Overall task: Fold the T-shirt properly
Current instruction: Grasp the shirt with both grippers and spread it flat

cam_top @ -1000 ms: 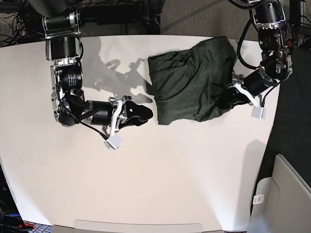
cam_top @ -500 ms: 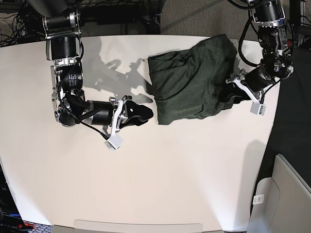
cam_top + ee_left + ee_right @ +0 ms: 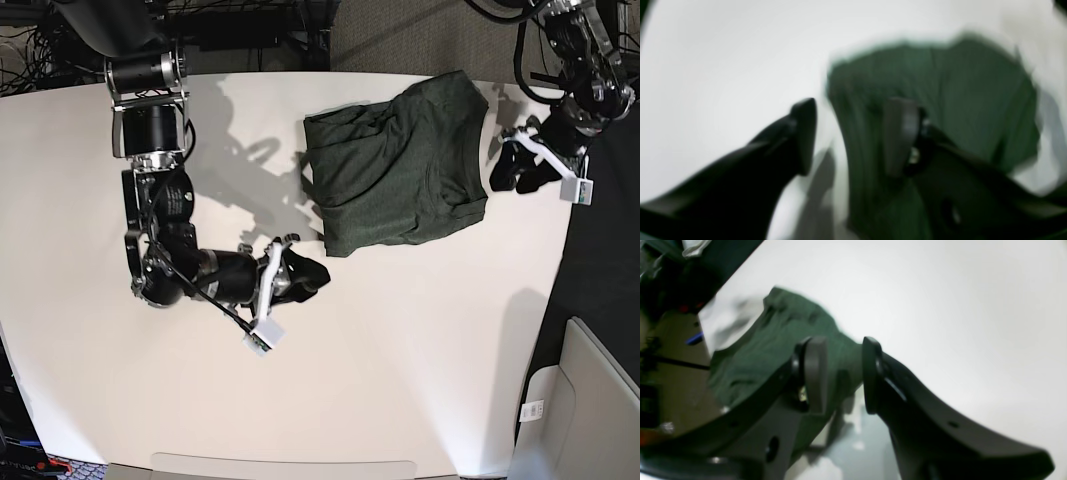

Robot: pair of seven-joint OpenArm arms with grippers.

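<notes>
Presently: T-shirt (image 3: 400, 170) lying on the white surface (image 3: 400, 380), far right of centre, folded into a rough rectangle. Dark olive-green, heathered knit, plain, no print. Top layer rumpled with soft ridges; near edge fairly straight, far-right corner bulging toward the surface's far edge. Left gripper (image 3: 515, 170) just off the shirt's right edge, apart from the cloth, jaws parted, holding nothing. Right gripper (image 3: 310, 275) well above bare surface near the shirt's near-left corner, jaws part open with a clear gap, empty. Left wrist view blurred.
</notes>
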